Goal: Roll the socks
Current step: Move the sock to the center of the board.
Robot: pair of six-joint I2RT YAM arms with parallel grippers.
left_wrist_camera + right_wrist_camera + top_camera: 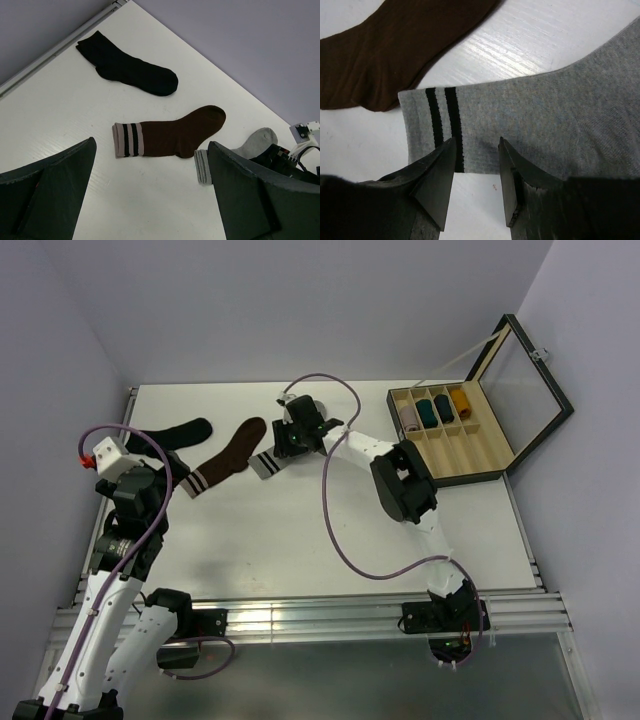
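Closest to my right wrist camera are my own two dark fingers (442, 175). My right gripper (476, 145) stands partly open, one finger at each side of a stretch of the grey sock's near edge. The fabric lies flat under the tips and nothing is pinched between them. My left gripper (152, 145) hangs above the table with its jaws spread wide and nothing in them.

The white table (300, 530) is the biggest thing here. At its far right corner sits a wooden box (470, 455) divided into compartments, its glass lid (520, 375) standing open at its right side.

The black sock (130, 70) lies flat at the far left, well apart from both my grippers. To its right lies the dark brown sock (175, 135), also flat, with its pale striped cuff pointing toward my left arm.

The light grey sock (545, 130) is spread flat near the middle of the far side, directly under my right gripper. Its cuff, marked by two dark stripes, lies just beside the brown sock's foot. I cannot tell whether the two touch.

Smallest are four rolled bundles (433, 410) in the box's far compartments: pale pink, two dark teal ones and yellow.
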